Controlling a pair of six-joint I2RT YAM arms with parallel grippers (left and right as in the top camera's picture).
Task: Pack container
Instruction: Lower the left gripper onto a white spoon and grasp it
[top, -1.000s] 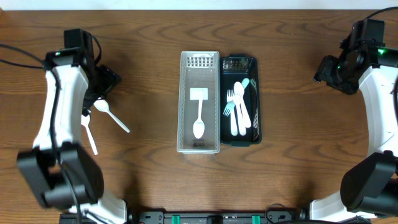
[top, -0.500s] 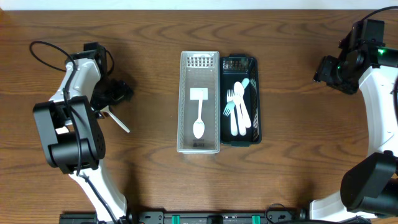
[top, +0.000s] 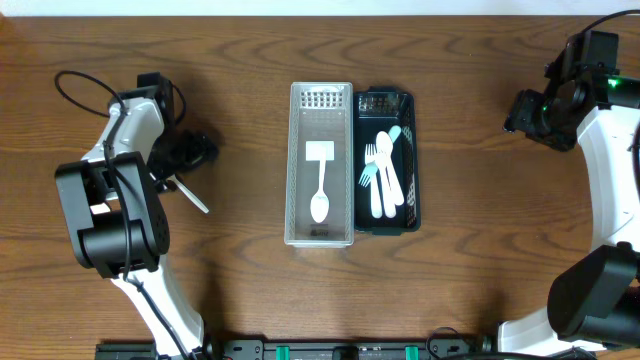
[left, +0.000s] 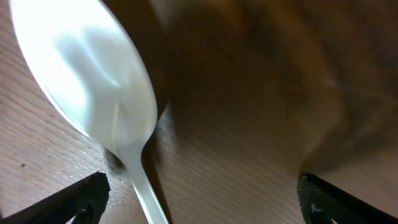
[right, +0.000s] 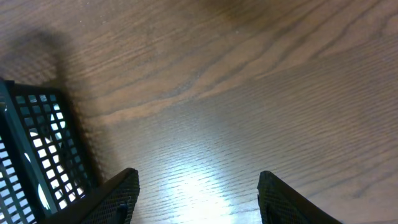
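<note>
A white plastic spoon (left: 87, 74) lies on the wooden table, and my open left gripper (left: 199, 208) hangs low over it. The spoon's handle runs down between the fingers, nearer the left one. In the overhead view only the handle's end (top: 192, 197) shows beside the left gripper (top: 185, 155). A clear container (top: 300, 215) holds a white spoon (top: 319, 190). The black basket (top: 412, 165) next to it holds white forks (top: 378, 180) and a pale teal utensil (top: 392, 135). My right gripper (right: 199, 199) is open and empty over bare table, at the far right (top: 525, 110).
The black basket's mesh wall (right: 31, 143) shows at the left of the right wrist view. A black cable (top: 75, 85) loops by the left arm. The left arm's own body (top: 110, 210) covers the table to the left of the spoon.
The left arm has swung round and its gripper has come down over the spoon. The second white utensil, seen earlier on the left, is now hidden by the arm. The right arm has not moved.
</note>
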